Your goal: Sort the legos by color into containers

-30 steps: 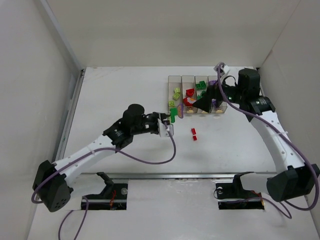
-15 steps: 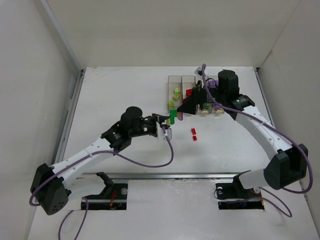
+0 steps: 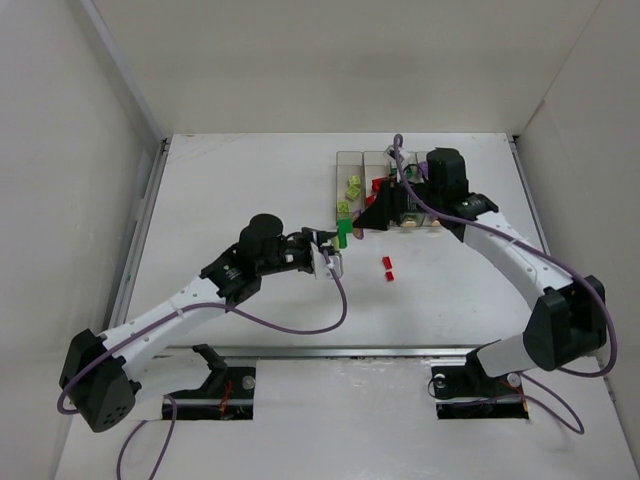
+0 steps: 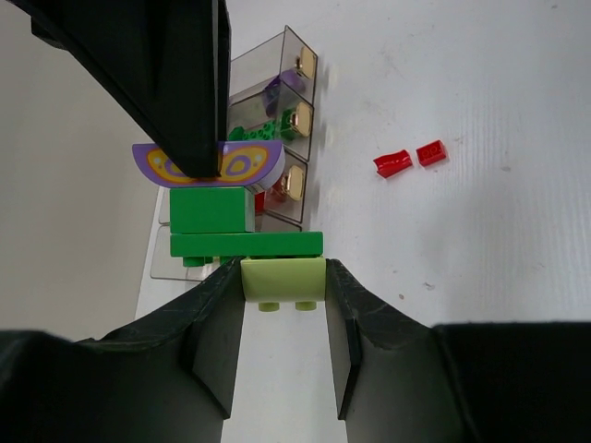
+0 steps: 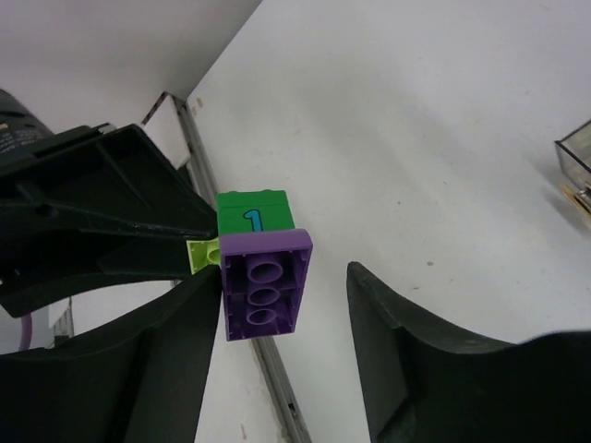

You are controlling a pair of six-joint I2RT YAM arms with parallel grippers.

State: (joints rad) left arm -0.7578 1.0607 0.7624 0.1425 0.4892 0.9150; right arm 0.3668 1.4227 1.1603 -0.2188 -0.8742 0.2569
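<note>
Step in hand, as we judge it: breaking up one lego clump (image 4: pixel 245 226), held off the table (image 3: pixel 250 180) just in front of the containers (image 3: pixel 348 156) by the left gripper (image 4: pixel 282 272). That gripper is clamped on the pale yellow-green brick (image 4: pixel 282 286) at the clump's base, while the right gripper (image 5: pixel 282 288) straddles the purple brick (image 5: pixel 263 281) at the far end, jaws apart with a gap on one side. Next move, we reckon: close squarely on the purple brick and pull it free while the left holds firm. We count in the clump one pale yellow-green, seemingly two green and one purple; loose red bricks (image 3: pixel 387 267) on the table, two; compartments in the left wrist view, at least three.
</note>
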